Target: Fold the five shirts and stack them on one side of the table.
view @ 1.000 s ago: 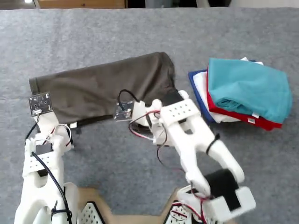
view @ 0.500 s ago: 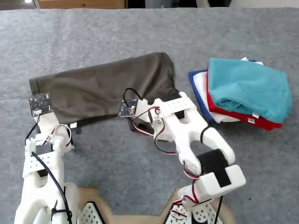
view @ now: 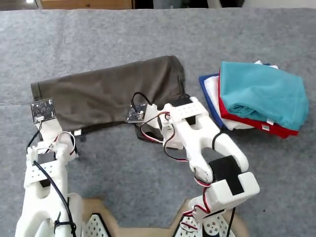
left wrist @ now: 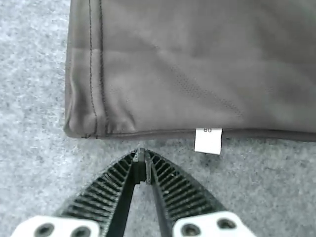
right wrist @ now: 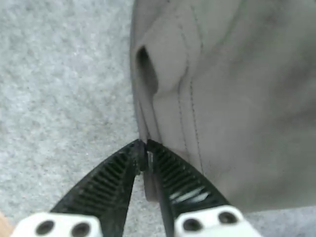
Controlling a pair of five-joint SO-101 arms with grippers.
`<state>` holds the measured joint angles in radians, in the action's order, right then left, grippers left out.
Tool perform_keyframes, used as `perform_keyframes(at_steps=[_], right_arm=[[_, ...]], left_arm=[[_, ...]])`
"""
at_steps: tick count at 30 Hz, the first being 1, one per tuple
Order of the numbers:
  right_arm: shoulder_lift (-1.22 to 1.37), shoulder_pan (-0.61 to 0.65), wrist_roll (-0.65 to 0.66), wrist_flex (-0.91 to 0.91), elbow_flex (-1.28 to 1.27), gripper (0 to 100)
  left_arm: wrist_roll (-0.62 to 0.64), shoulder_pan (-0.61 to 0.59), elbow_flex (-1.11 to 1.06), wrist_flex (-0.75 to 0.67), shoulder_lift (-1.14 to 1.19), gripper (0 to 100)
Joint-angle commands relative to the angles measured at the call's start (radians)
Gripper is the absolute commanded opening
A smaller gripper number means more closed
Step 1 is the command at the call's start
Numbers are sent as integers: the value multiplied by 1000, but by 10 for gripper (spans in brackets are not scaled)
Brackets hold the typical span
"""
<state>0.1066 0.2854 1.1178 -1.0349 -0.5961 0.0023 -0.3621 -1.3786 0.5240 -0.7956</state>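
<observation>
Brown shirt (view: 108,94) lies folded into a long band across your grey table (view: 148,34), in front of both arms. Just beside it, on the right arm's side, sits the stack of folded shirts (view: 259,98), teal on top of red, white and blue. Your right gripper (right wrist: 144,155) is closed on the brown shirt's near corner hem. Your left gripper (left wrist: 142,160) is closed and empty, just short of the hem, near the white tag (left wrist: 208,140).

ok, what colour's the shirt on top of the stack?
Teal. The top shirt shows best in the high view.
</observation>
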Motion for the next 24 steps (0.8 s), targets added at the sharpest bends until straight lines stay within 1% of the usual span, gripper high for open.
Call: perform_keyframes(at_steps=[1, 4, 8, 13, 17, 19, 22, 24], right_arm=[[-7, -66, 3, -43, 65, 13], [-7, -95, 5, -126, 151, 13], [-7, -94, 9, -201, 246, 13], [-5, -91, 14, -213, 291, 14], [-1, -80, 81, -215, 255, 18], [-5, -52, 86, -213, 234, 62], [4, -9, 118, -199, 211, 188], [16, 6, 141, -157, 173, 241]], left_arm=[[11, 4, 2, -17, -21, 30], [11, 4, 2, -17, -21, 30], [11, 4, 2, -17, -21, 30], [11, 4, 2, -17, -21, 30], [11, 4, 2, -17, -21, 30], [11, 4, 2, -17, -21, 30], [11, 4, 2, -17, -21, 30], [11, 4, 2, -17, -21, 30]])
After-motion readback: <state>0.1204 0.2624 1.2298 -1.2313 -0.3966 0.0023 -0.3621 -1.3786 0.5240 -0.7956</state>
